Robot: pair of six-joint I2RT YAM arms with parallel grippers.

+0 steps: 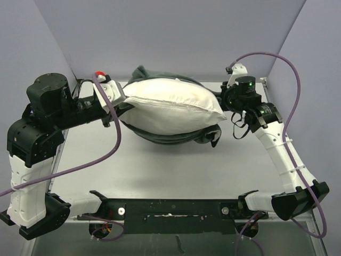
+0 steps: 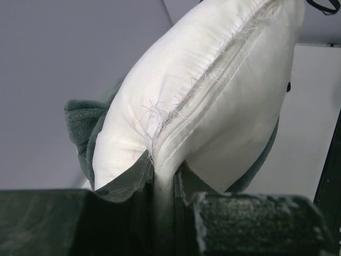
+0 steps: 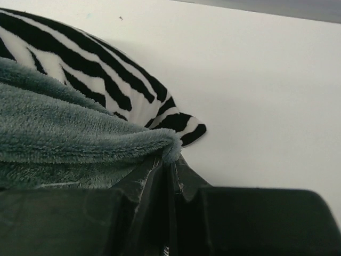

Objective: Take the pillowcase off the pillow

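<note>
The plump white pillow (image 1: 171, 106) is held up over the far half of the table, with the dark grey-green pillowcase (image 1: 176, 136) bunched under and behind it. My left gripper (image 1: 121, 100) is at the pillow's left corner. In the left wrist view it (image 2: 165, 182) is shut on the pillow's (image 2: 213, 90) frayed seam edge, with fleece of the pillowcase (image 2: 80, 125) behind. My right gripper (image 1: 222, 102) is at the right end. In the right wrist view it (image 3: 169, 164) is shut on the fleece edge of the pillowcase (image 3: 69, 138), whose zebra-striped face shows beyond.
Grey walls (image 1: 176, 37) close off the back and sides of the white table (image 1: 160, 170). Purple cables (image 1: 114, 144) loop from both arms. A black bar (image 1: 170, 205) runs along the near edge between the arm bases.
</note>
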